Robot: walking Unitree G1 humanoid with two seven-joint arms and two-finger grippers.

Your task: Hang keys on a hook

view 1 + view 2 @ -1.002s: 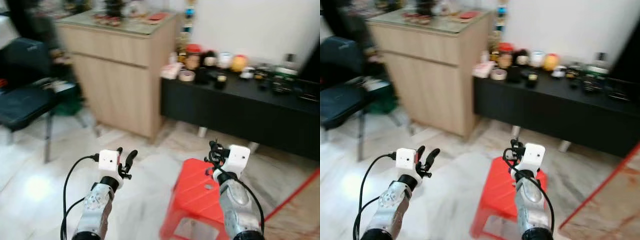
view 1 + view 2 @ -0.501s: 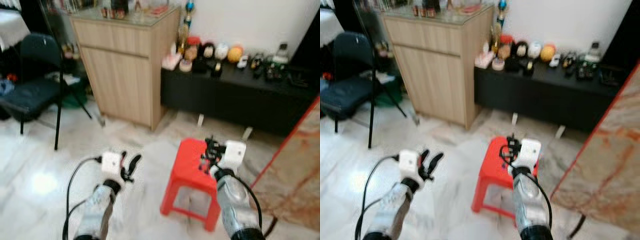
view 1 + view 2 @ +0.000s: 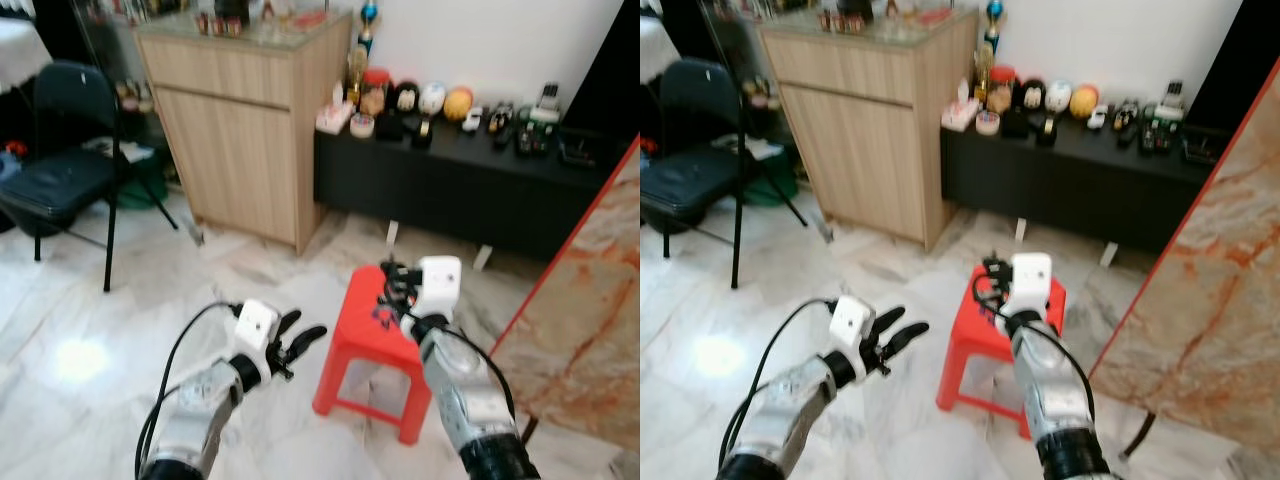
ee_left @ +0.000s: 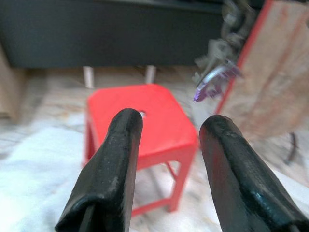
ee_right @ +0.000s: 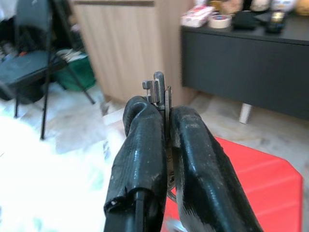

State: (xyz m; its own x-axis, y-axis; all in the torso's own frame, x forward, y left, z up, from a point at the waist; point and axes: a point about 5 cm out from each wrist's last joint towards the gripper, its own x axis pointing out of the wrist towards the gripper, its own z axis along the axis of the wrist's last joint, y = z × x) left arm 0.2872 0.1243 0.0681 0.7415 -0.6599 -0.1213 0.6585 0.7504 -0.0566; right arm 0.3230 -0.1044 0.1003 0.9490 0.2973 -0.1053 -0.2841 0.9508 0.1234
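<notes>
- Robot has backed away since 1 s ago: more of a marble panel (image 3: 590, 300) has come into view, cabinet (image 3: 250, 130) looks smaller.
- Right gripper (image 5: 161, 104) stays clamped on the keys (image 5: 158, 89); the key tip pokes out past its 2 fingertips.
- Left gripper (image 4: 169, 140) spread, empty, stool (image 4: 140, 121) beyond it.
- No hook visible yet, so I'd guess it's walking to find one.
</notes>
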